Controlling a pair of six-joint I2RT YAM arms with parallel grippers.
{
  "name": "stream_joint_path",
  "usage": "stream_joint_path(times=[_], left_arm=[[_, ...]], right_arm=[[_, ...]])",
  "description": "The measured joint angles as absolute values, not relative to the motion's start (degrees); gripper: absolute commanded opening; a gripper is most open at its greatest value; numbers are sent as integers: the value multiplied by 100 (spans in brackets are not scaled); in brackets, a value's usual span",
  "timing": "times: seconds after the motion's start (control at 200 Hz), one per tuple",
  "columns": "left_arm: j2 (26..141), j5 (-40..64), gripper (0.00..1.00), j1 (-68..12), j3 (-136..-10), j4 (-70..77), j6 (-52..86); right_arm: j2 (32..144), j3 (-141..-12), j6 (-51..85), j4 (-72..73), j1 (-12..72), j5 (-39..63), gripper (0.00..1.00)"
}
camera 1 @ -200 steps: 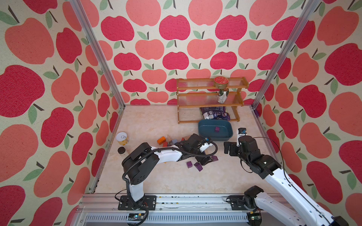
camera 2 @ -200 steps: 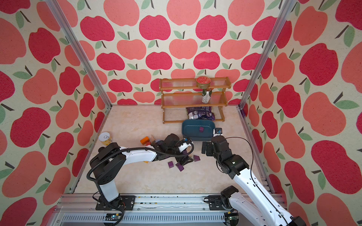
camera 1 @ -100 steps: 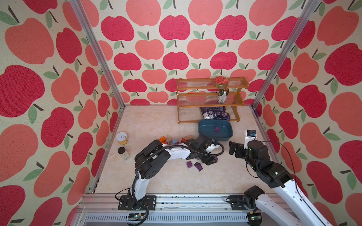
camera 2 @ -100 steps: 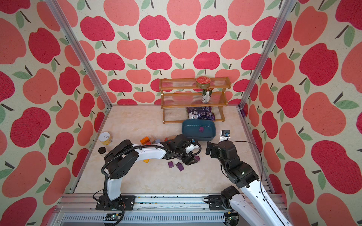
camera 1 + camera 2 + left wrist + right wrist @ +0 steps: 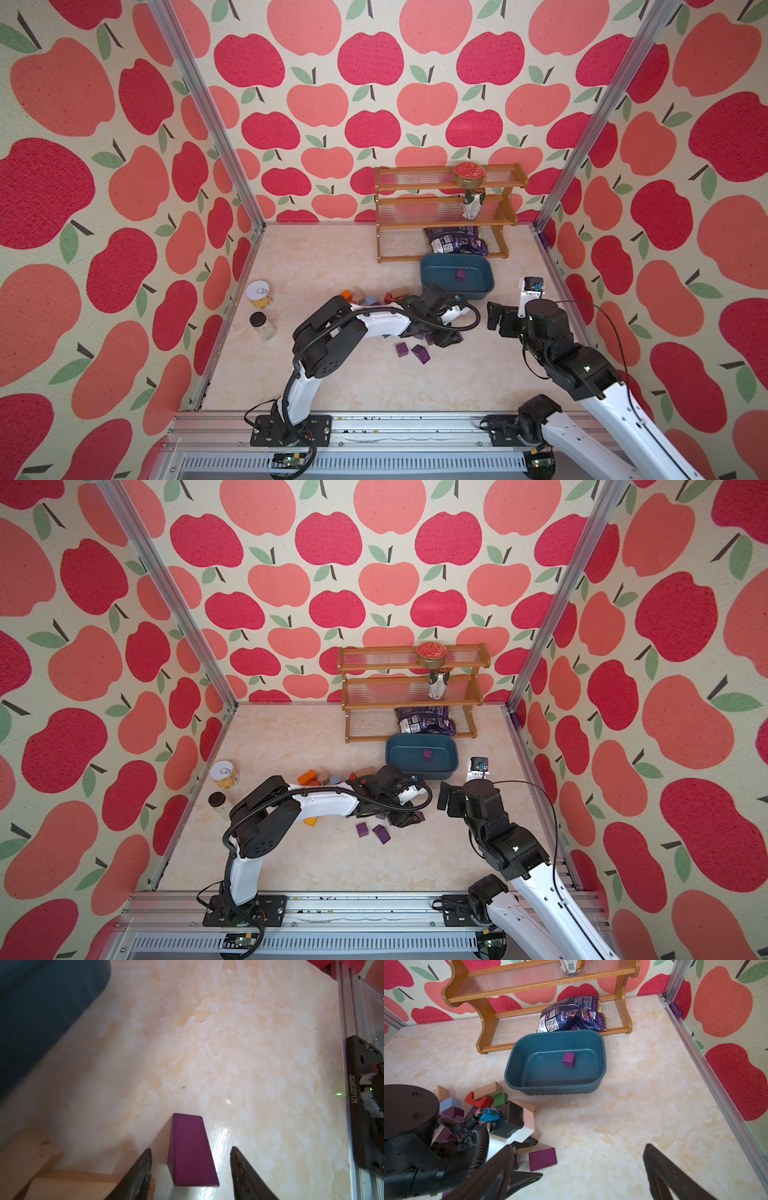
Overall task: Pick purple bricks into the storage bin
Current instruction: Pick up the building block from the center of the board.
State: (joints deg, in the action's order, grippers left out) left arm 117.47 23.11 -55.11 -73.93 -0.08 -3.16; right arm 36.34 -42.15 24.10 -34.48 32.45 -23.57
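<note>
Purple brick [image 5: 191, 1153] straddled by the left gripper [image 5: 190, 1148], unclamped.
Jaws are held apart either side for a pinch at the tabletop [image 5: 228, 1043] centre; the storage bin [image 5: 554, 1086] toward the back edge is left unobstructed by the right gripper [image 5: 578, 1145], spread empty.

Two white-and-black arms on black base plates [image 5: 291, 430].
The left arm [image 5: 382, 326] has white shells, black joints, a ribbed black hose [image 5: 479, 1147] and a blue plug [image 5: 489, 1115]; the right arm [image 5: 577, 365] trails a thin black cable [image 5: 590, 304]. Dark tapered fingers [image 5: 139, 1174] end each.
</note>
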Motion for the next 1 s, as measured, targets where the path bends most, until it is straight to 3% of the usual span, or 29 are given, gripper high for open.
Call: stream_joint_path(times=[0.055, 0.215, 0.37, 0.48, 1.0], left_arm=[[11791, 2294, 48, -5513, -7422, -36, -303], [11985, 2294, 45, -5524, -7592, -108, -366], [12031, 2287, 23, -5537, -7634, -152, -408], [12057, 2261, 16, -5537, -7769, -200, -401], [12022, 1712, 6, -5542, -7894, -464, -429]], right_arm=[[3634, -4215, 2410, -3450, 3245, -2359, 99], [3623, -4213, 2408, -3468, 3245, -2399, 99], [3623, -4198, 2410, -3474, 3245, -2423, 99], [3623, -4160, 2410, -3487, 3245, -2453, 99], [3448, -3909, 2412, -3420, 3245, -2506, 99]])
